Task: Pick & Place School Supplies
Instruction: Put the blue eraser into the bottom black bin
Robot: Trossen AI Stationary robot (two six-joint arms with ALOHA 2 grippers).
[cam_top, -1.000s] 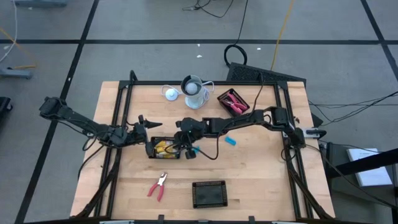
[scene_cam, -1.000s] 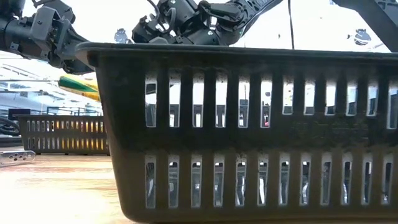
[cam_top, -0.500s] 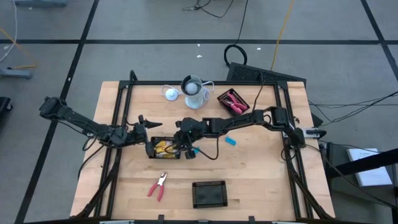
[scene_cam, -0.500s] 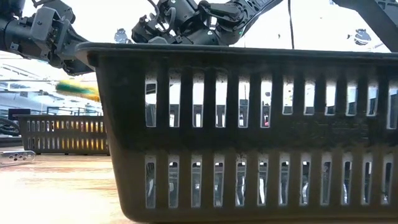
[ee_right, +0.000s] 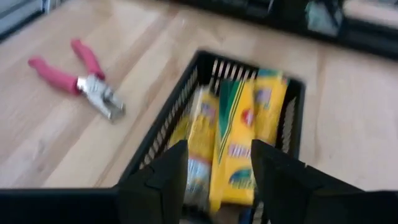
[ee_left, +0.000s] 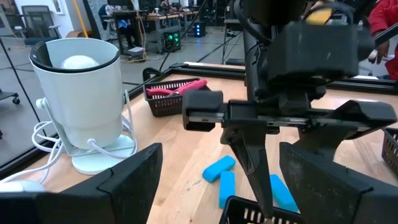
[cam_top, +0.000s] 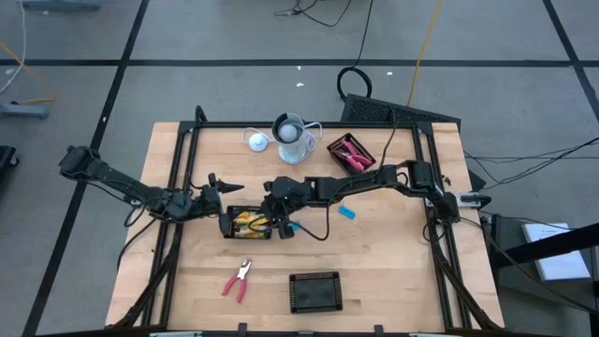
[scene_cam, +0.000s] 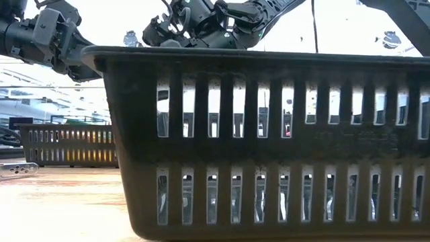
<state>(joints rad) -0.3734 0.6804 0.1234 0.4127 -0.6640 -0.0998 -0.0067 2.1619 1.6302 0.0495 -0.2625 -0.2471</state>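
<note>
A black mesh tray (cam_top: pixel 247 225) at the table's middle holds several yellow-and-green oblong boxes (ee_right: pixel 233 140), lying flat on its floor. My right gripper (ee_right: pixel 214 171) hovers just above that tray, open, with nothing between its fingers; in the left wrist view its fingers (ee_left: pixel 258 168) point down at the tray's rim. My left gripper (cam_top: pixel 222 192) waits open, left of the tray. Red-handled pliers (cam_top: pixel 238 279) lie on the table nearer the front edge. Light-blue pieces (ee_left: pixel 221 177) lie on the wood right of the tray.
A second black tray (cam_top: pixel 314 291) stands at the front edge and fills the low view (scene_cam: pixel 269 141). A third tray (cam_top: pixel 351 153) at the back holds red-handled pliers. A pale cup (cam_top: pixel 293 139) and a white disc (cam_top: pixel 257 140) stand at the back.
My right gripper has let go of a yellow-and-green box. In the low view the box hung in the air above the middle tray a second ago, blurred as it fell, and is now down in the tray. Neither arm has shifted.
</note>
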